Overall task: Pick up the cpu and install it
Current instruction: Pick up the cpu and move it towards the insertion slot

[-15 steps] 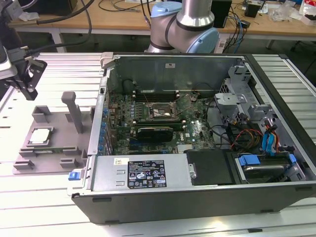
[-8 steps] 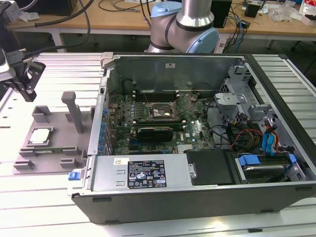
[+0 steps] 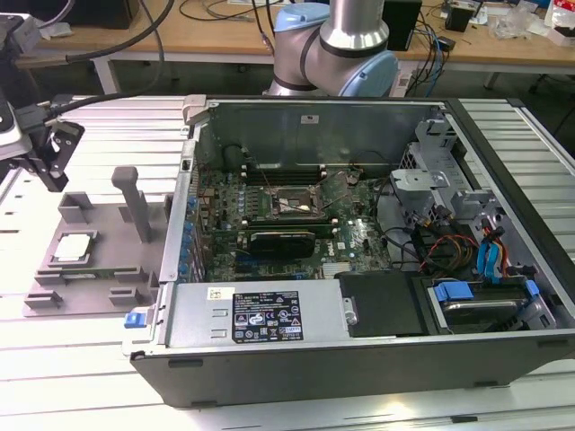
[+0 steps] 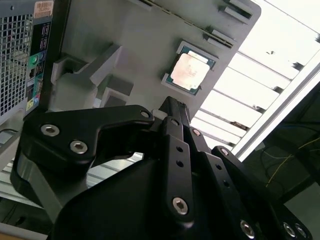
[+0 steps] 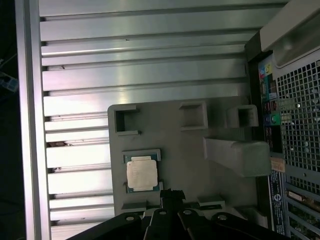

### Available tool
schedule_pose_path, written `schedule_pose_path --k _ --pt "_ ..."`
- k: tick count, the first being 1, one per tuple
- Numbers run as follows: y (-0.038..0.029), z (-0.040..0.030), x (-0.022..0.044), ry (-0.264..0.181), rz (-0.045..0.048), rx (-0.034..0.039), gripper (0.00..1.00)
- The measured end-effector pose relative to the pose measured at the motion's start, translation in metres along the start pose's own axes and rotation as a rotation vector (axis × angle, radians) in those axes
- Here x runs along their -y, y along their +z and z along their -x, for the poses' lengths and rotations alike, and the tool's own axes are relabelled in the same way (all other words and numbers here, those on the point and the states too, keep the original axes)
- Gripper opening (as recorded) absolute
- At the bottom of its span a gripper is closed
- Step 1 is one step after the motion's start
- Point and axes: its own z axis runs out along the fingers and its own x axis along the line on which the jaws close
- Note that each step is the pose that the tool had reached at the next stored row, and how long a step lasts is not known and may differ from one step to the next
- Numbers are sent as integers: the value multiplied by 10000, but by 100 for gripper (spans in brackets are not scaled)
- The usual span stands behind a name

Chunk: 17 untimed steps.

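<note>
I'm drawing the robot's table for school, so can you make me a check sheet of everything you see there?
Surface: ribbed metal table with shiny slats.
Job's things: cpu lies flat in a grey holder, beside the open computer case.
Clutter: a green memory stick in the grey holder.
Grippers: gripper hangs above the holder, near the cpu, not touching it.
Cables: black cable runs to the gripper; coloured wires inside the case.
Surroundings: wooden bench behind, with cords on it.
</note>
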Motion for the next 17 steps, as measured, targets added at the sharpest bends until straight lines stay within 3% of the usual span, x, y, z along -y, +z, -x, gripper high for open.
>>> schedule_pose_path --k 17 --pt "151 -65 11 0 0 0 11"
